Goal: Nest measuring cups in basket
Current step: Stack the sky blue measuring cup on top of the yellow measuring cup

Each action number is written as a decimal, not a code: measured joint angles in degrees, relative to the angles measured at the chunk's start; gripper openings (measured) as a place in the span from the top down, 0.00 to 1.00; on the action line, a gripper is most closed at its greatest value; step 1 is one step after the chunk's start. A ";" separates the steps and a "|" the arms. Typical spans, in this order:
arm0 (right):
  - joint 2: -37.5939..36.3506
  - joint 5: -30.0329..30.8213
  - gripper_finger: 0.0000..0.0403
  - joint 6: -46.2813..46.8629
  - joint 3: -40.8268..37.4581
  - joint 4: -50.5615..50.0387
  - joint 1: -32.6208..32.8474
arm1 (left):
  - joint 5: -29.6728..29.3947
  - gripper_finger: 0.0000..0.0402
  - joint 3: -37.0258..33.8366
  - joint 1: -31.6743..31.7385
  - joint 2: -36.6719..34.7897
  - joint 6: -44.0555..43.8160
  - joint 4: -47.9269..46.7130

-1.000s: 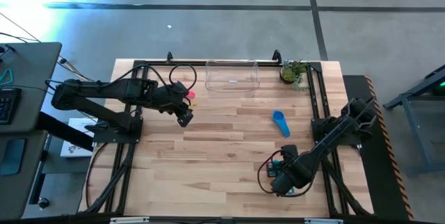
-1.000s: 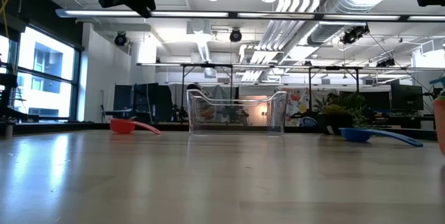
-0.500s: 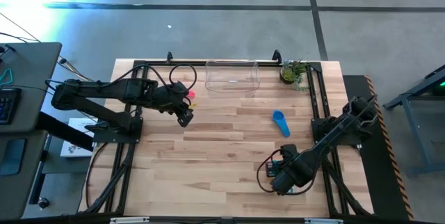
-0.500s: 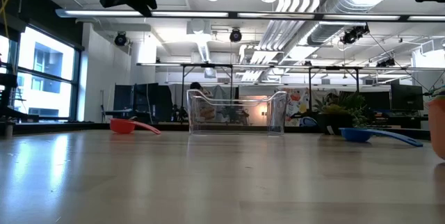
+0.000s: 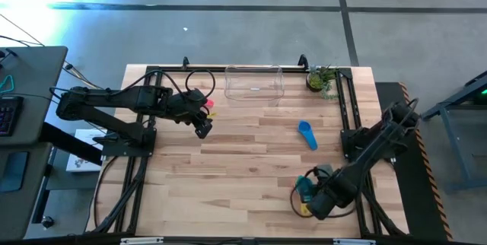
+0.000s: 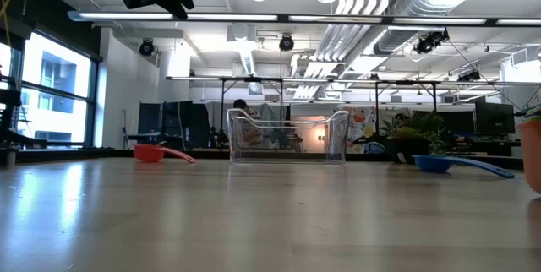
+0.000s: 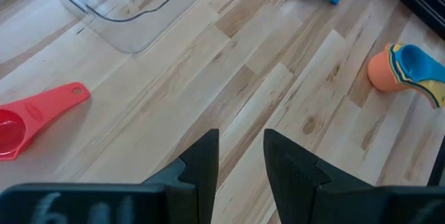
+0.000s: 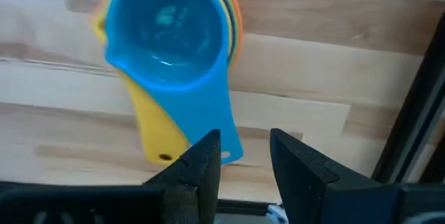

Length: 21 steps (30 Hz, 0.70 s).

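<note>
A nested stack of measuring cups (image 8: 167,36), blue on top of yellow and orange, stands on the table near the front right (image 5: 305,189). My right gripper (image 8: 245,137) is open just above the ends of the stack's handles, with nothing between its fingers. Whether a finger touches the blue handle, I cannot tell. A single blue cup (image 5: 307,133) lies mid-right, and a red cup (image 7: 35,113) lies at the far left. The clear basket (image 5: 254,84) stands at the far edge. My left gripper (image 7: 241,137) hangs open above the table near the red cup.
A small potted plant (image 5: 321,77) stands at the far right corner beside the basket. Black frame rails (image 5: 348,116) run along the table's left and right sides. Bare wood (image 5: 243,169) lies between the two arms.
My right gripper has opened partway above the nested stack. The stack stays on the table, and more of it shows in the high view.
</note>
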 joint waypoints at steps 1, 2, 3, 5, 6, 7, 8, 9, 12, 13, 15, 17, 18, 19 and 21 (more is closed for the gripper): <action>0.59 -0.17 0.71 -0.02 0.00 -0.13 0.42 | -0.02 0.74 0.00 0.01 0.00 0.00 0.00; 1.12 -0.34 0.71 -0.04 0.00 -0.28 0.85 | -0.01 0.74 0.00 -0.01 0.00 0.00 0.00; 1.72 -0.58 0.71 -0.15 0.00 -0.37 1.28 | 0.00 0.74 0.00 -0.01 0.00 0.01 0.00; 3.05 -1.33 0.71 -0.30 0.00 -0.80 2.16 | 0.00 0.74 0.00 0.01 0.00 0.00 0.02; 3.64 -1.76 0.71 -0.26 0.00 -1.17 2.61 | -0.02 0.74 0.00 -0.01 0.00 0.00 0.02; 4.15 -1.93 0.71 -0.24 0.00 -1.25 2.96 | -0.02 0.74 0.00 0.01 0.00 0.00 0.11; 4.65 -1.91 0.71 -0.26 0.00 -1.17 3.27 | 0.00 0.74 0.00 -0.01 0.00 0.00 0.31; 5.14 -1.97 0.71 -0.26 0.00 -1.16 3.53 | -0.02 0.74 0.00 -0.01 0.00 0.00 0.35; 6.57 -2.02 0.71 -0.27 0.00 -1.07 3.99 | -0.01 0.74 0.00 -0.01 0.00 0.00 0.34; 7.05 -2.13 0.71 -0.31 0.00 -1.06 4.01 | -0.02 0.74 0.00 0.01 0.00 0.00 0.33; 7.95 -2.39 0.71 -0.33 0.00 -0.91 4.01 | -0.02 0.74 0.00 -0.01 0.00 0.00 0.33; 8.68 -2.38 0.71 -0.41 0.00 -0.51 4.01 | -0.02 0.74 0.00 0.01 0.00 0.00 0.33; 8.90 -2.39 0.71 -0.43 0.00 -0.19 4.01 | -0.02 0.74 0.00 -0.01 0.00 0.01 0.33; 9.06 -2.37 0.71 -0.43 0.00 0.25 4.01 | -0.02 0.74 0.00 0.01 0.00 0.00 0.33; 9.14 -2.09 0.71 -0.46 0.00 1.12 4.01 | -0.02 0.74 0.00 0.01 0.00 0.00 0.33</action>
